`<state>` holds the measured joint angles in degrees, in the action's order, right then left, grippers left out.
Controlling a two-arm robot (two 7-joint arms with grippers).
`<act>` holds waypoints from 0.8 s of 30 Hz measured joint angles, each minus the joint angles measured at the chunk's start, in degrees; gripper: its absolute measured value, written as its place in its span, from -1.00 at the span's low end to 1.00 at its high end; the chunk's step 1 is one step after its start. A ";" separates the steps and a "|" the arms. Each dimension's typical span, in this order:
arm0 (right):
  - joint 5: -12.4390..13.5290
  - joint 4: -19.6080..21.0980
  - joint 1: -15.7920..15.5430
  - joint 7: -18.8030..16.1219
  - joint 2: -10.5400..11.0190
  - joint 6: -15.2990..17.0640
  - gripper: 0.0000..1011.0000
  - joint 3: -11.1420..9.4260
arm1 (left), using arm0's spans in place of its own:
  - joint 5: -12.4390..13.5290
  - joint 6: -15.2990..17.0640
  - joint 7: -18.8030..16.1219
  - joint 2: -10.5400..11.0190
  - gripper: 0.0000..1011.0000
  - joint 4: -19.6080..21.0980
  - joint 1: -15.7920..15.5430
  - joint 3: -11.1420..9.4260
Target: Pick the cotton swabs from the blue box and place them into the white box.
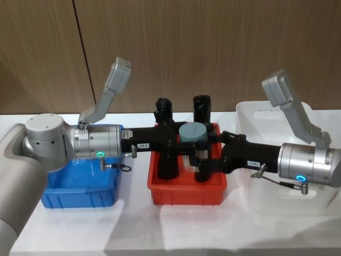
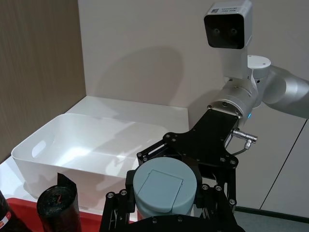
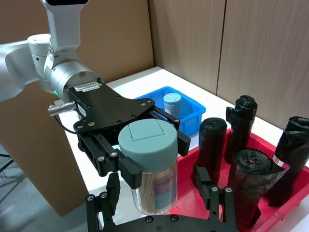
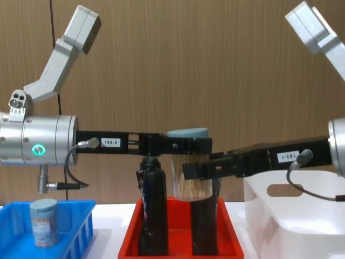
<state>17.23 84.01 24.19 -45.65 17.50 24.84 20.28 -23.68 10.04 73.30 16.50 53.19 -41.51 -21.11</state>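
Handover above the red tray (image 1: 186,194): the swab jar (image 4: 188,186) is gripped by the left jaws; the right jaws, open around it, should be closed next, before release.

The cotton swabs (image 1: 193,132) hang above the red tray (image 1: 186,196) (lid up).

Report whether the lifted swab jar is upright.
Upright: the cotton swab jar, lid up, sticks vertical, in the left gripper, right gripper alongside.
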 joint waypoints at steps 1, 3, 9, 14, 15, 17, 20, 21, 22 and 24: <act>0.06 -0.01 0.03 -0.03 0.00 0.04 0.99 0.03 | 0.00 0.00 0.00 0.00 0.32 0.00 0.00 0.01; 0.33 -0.11 0.11 -0.15 0.00 0.15 0.99 0.13 | 0.00 -0.01 0.00 0.00 0.32 0.00 0.00 0.01; 0.91 -0.48 0.27 -0.30 -0.10 0.45 0.99 0.45 | 0.00 -0.03 0.00 0.00 0.32 0.00 0.00 0.04; 1.15 -0.77 0.35 -0.38 -0.19 0.56 0.99 0.76 | 0.00 -0.05 -0.02 0.00 0.32 0.00 0.00 0.06; 1.29 -0.88 0.37 -0.39 -0.21 0.58 0.99 0.86 | 0.00 -0.05 -0.02 0.00 0.32 0.00 0.00 0.06; 1.35 -0.96 0.39 -0.39 -0.23 0.59 0.99 0.93 | 0.00 -0.06 -0.03 0.00 0.32 0.00 0.00 0.07; 1.49 -1.16 0.43 -0.34 -0.29 0.61 0.99 1.11 | 0.00 -0.06 -0.03 0.00 0.32 0.00 -0.01 0.07; 1.53 -1.20 0.45 -0.33 -0.30 0.61 0.99 1.14 | 0.00 -0.06 -0.03 0.00 0.32 0.00 0.00 0.07; 1.74 -1.29 0.48 -0.30 -0.33 0.61 0.99 1.23 | 0.00 -0.06 -0.03 0.00 0.32 0.00 -0.01 0.07; 1.89 -1.45 0.55 -0.18 -0.37 0.61 0.99 1.32 | 0.00 -0.06 -0.03 0.00 0.32 0.00 0.00 0.07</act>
<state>19.11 82.56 24.74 -45.83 17.13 25.45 21.60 -23.68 9.99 73.27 16.49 53.19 -41.51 -21.04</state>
